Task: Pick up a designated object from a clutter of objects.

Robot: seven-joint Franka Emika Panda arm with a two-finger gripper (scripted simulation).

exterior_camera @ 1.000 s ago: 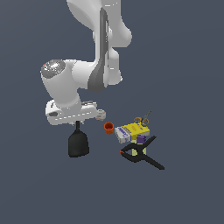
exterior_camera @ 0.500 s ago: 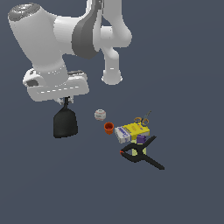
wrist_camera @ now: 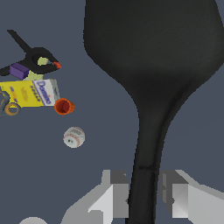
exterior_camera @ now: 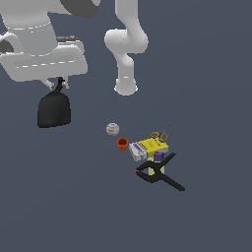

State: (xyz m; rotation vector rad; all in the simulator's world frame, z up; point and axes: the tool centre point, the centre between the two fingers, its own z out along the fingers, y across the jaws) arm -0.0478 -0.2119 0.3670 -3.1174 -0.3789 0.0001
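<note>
1. The gripper is closed on the thin handle of the black spatula; in the wrist view a grey finger presses the handle from each side.
2. The spatula hangs blade-down from the gripper — its broad, rounded blade fills much of the wrist view, and in the exterior view it sits high on the exterior view's left, well apart from the other items.
3. The rest of the clutter lies on the dark grey floor, grouped toward the exterior view's right.
4. A whitish ball lies alone, near a tiny orange cup.
5. Just beside the cup is a yellow-and-white box, lying flat.
6. A pair of scissors with orange-ringed handles lies at the box's far edge.
7. A small purple block rests against the box on the side facing the black clamp.
8. The clamp has orange tips and one long handle pointing away toward the exterior view's right — it lies nearest the camera in the group.
9. The arm's white base stands behind the clutter.
</note>
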